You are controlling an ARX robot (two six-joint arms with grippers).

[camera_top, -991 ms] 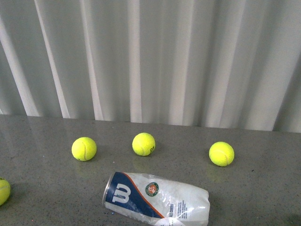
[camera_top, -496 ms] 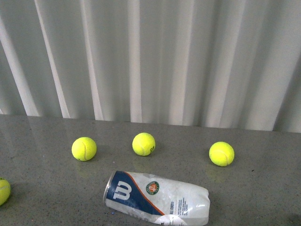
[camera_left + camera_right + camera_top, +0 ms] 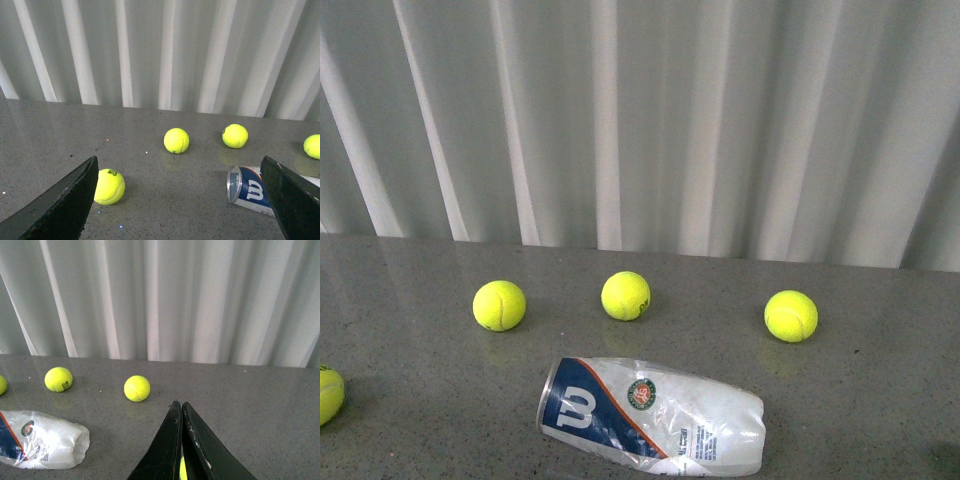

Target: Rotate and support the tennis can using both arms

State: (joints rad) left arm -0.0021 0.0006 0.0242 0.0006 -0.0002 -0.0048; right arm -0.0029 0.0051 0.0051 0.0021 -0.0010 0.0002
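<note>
The tennis can (image 3: 650,415) lies on its side on the grey table, with its metal-rimmed open end to the left and the navy Wilson label facing up. Neither arm shows in the front view. In the left wrist view my left gripper (image 3: 179,162) is open wide and empty. The can's rim end (image 3: 250,189) lies just inside its right finger (image 3: 292,200), apart from it. In the right wrist view my right gripper (image 3: 180,404) is shut with nothing in it. The can's clear closed end (image 3: 45,445) lies well off to its side.
Three tennis balls (image 3: 499,305), (image 3: 626,295), (image 3: 791,316) sit in a row behind the can. Another ball (image 3: 325,395) is at the left edge. One ball (image 3: 109,186) lies near the left gripper's left finger (image 3: 65,200). A yellow sliver (image 3: 182,470) shows behind the right fingers. A white pleated curtain backs the table.
In the front view the table edge, balls and can all sit slightly higher in the picture than before. The can still lies the same way among the balls.
</note>
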